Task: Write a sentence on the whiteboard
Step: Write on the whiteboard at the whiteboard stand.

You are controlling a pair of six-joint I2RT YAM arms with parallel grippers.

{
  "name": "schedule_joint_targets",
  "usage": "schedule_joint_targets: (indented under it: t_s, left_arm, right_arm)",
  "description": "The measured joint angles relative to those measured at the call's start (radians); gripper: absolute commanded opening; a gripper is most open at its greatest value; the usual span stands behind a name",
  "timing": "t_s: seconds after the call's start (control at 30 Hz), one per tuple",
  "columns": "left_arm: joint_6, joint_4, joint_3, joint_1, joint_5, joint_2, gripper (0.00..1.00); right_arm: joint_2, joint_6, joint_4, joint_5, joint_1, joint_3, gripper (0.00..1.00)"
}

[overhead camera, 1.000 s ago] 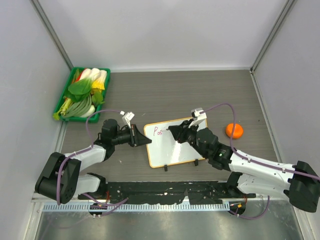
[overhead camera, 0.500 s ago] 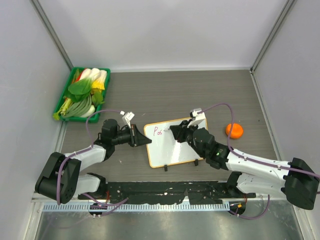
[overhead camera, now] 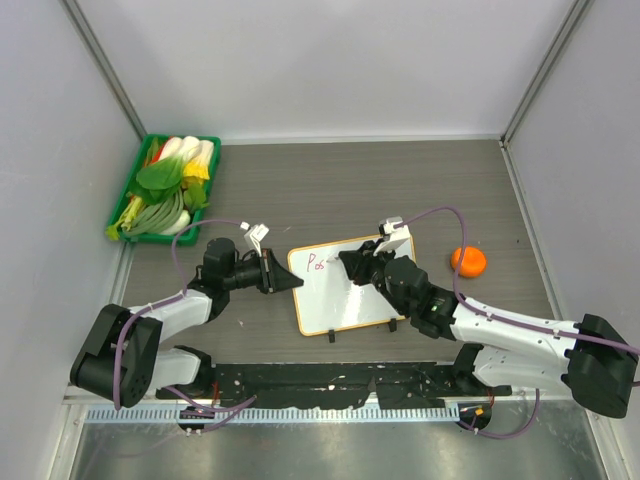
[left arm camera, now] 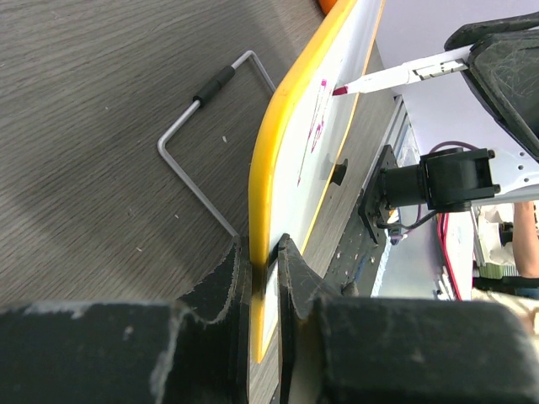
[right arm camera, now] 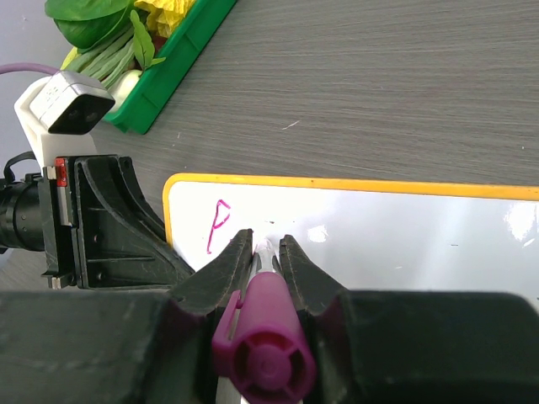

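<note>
The whiteboard (overhead camera: 350,298), white with an orange frame, stands tilted at the table's middle. My left gripper (overhead camera: 291,281) is shut on its left edge; in the left wrist view the jaws (left arm camera: 264,246) pinch the orange frame (left arm camera: 278,143). My right gripper (overhead camera: 346,263) is shut on a marker with a purple cap (right arm camera: 263,353). The marker's tip (left arm camera: 341,89) is at the board's upper left. The sentence (overhead camera: 316,262) reads only "Pos" in purple-pink. In the right wrist view the letter P (right arm camera: 217,224) shows on the board (right arm camera: 404,227); the fingers (right arm camera: 232,257) hide the other letters.
A green tray of vegetables (overhead camera: 165,190) sits at the back left. An orange (overhead camera: 468,261) lies right of the board. A bent wire stand (left arm camera: 198,135) lies on the table behind the board. Grey walls close both sides and the back.
My right arm has barely shifted along the board with the marker. The left gripper and the board have not moved.
</note>
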Motion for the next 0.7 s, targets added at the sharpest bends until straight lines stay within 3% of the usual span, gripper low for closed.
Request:
schedule_joint_targets:
  t_s: [0.7]
  left_arm:
    - [0.000,0.002,0.001,0.000,0.001,0.003,0.00]
  right_arm:
    - [-0.018,0.015,-0.024,-0.040,0.000,-0.019,0.01]
